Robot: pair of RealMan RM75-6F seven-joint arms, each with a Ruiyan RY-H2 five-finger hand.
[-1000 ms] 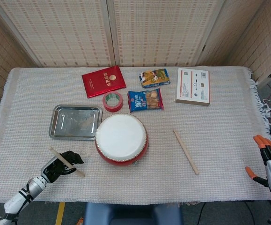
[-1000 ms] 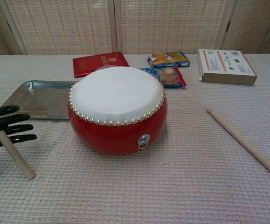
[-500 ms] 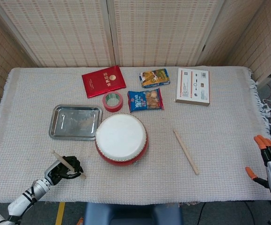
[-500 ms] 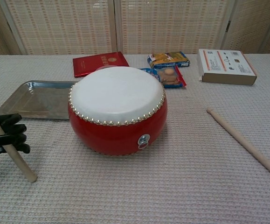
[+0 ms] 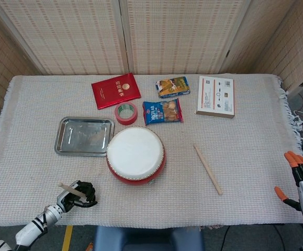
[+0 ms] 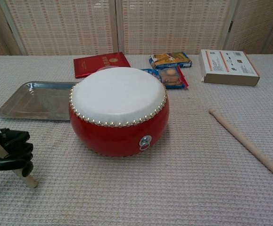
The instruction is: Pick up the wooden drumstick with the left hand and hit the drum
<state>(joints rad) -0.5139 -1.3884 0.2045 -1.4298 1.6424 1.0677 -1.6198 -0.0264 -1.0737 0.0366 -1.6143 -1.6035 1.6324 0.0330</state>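
Note:
A red drum (image 5: 135,155) (image 6: 119,112) with a white skin sits mid-table. My black left hand (image 5: 79,192) (image 6: 6,157) is at the near left of the table, its fingers curled around a wooden drumstick (image 5: 70,189) (image 6: 25,179). The stick's tip pokes out below the hand and touches the cloth in the chest view. A second wooden drumstick (image 5: 208,169) (image 6: 247,143) lies loose on the cloth right of the drum. My right hand (image 5: 302,180), orange-tipped with fingers spread, hangs off the table's right edge, holding nothing.
A metal tray (image 5: 84,136) (image 6: 38,100) lies left of the drum. Behind the drum are a red tape roll (image 5: 125,112), a red booklet (image 5: 115,90), two snack packs (image 5: 163,111) (image 5: 172,87) and a white box (image 5: 215,96).
My left hand has closed its fingers further around the drumstick and drawn back toward the table's near edge, tilting the stick more upright.

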